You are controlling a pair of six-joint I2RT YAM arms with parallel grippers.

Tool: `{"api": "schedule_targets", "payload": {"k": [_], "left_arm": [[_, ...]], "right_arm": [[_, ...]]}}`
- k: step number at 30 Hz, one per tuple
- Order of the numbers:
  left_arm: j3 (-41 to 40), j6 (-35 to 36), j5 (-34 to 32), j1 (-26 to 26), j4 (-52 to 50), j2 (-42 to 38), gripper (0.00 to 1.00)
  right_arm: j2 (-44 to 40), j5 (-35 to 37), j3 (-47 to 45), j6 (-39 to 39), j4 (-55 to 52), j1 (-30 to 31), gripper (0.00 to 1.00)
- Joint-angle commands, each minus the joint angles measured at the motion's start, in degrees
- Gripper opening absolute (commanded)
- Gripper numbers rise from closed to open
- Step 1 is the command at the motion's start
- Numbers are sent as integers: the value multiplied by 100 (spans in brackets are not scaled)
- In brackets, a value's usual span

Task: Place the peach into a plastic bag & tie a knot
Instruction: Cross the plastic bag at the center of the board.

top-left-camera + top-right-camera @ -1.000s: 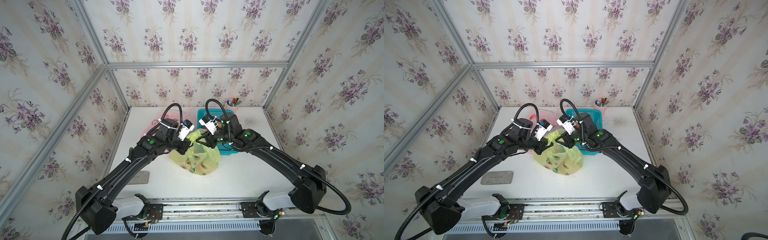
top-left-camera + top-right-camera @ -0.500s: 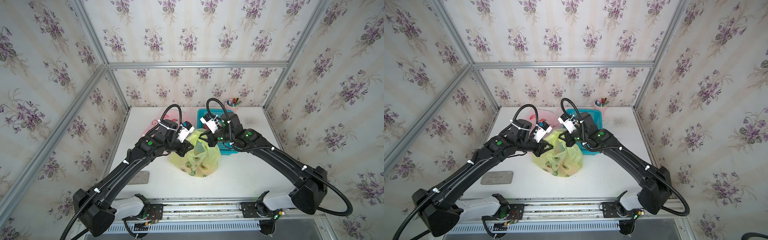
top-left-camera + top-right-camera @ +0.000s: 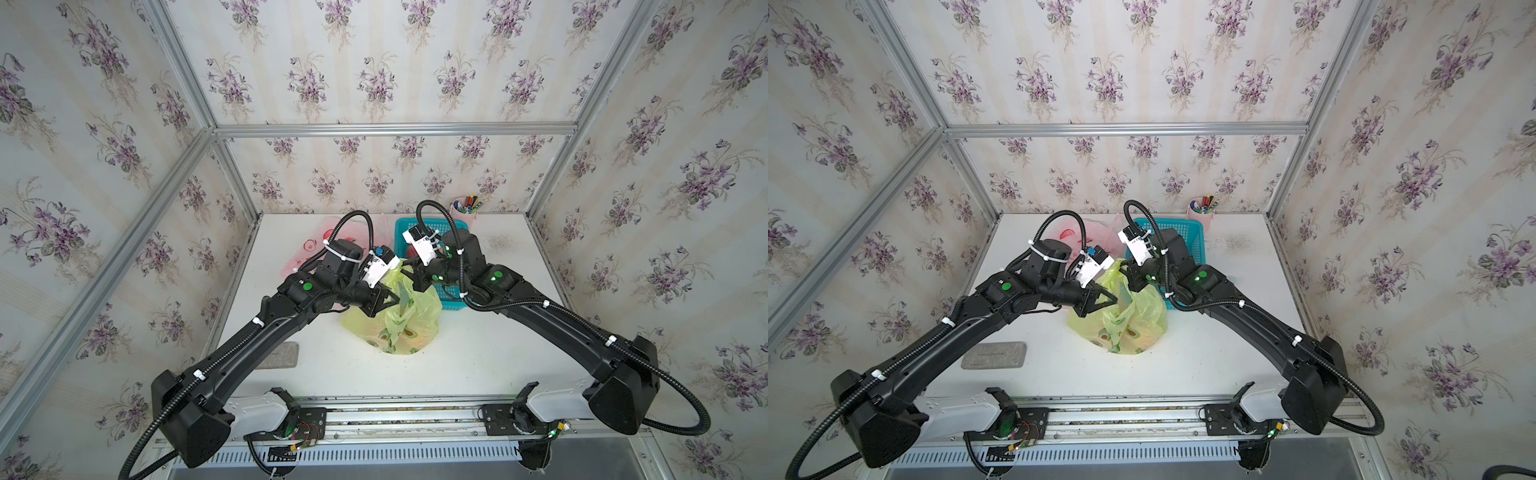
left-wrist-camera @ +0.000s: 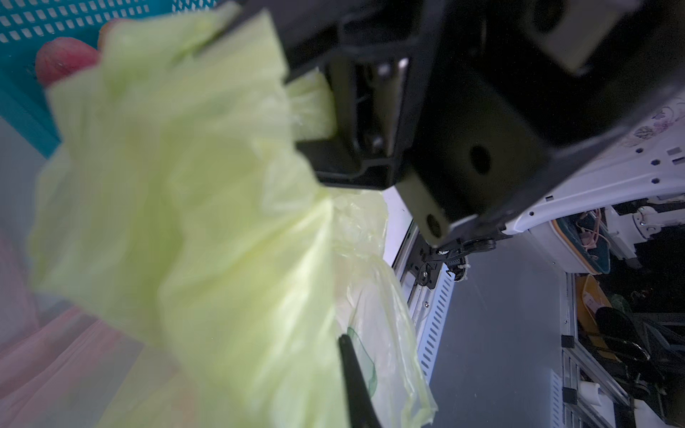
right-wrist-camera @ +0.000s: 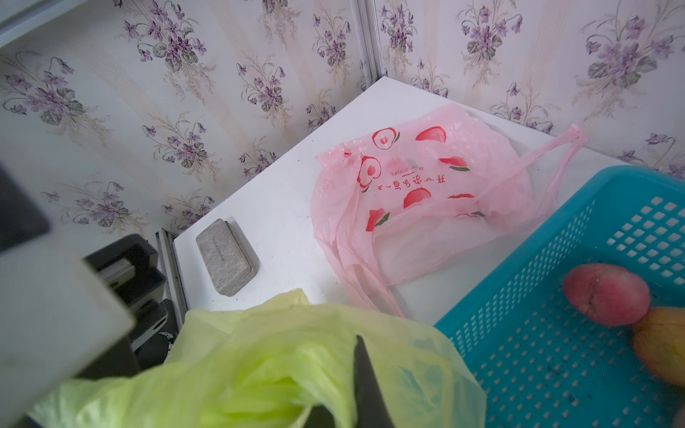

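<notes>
The white tabletop carried everything, and I located each thing by the teal perforated plastic basket standing toward its back.

The yellow-green translucent plastic bag printed with avocados sat against the basket's near left corner, its body on the table and its top drawn upward. My right gripper hung over that corner of the basket, jaws pressed together on a strip of the bag's top. My left gripper came in from the basket's left, its jaws likewise closed narrow on a fold of the same bag, lower down.

A crumpled pink thin plastic bag with red peach prints lay flat just beside the basket's left side. A grey flat rectangular case lay well apart from the basket, to its left and nearer my base. A small pink cup of pens stood near the basket's far right corner.

A round pink-red peach lay inside the basket, touching a yellowish fruit. I could not tell whether the yellow-green bag held a peach.
</notes>
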Motion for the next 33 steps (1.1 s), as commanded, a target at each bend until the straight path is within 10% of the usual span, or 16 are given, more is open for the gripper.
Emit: {"api": "schedule_targets", "payload": {"k": [1,8,14,33], "left_arm": [[88,36,475,-5,180,30,0],[290,347,-415,4,-534,8,15],[429,579,-1316,6,-1263,-204,64],[1114,1353,-2654,9,-2287,-363,63]], "right_arm": [[-151,336,-191,-361,653,126,0],[-402,-112,-237,-982,273,124,0],[-546,-565,-239,-1319,40,125,0],[-145,-2075,264,-1649,-1023,108,0]]}}
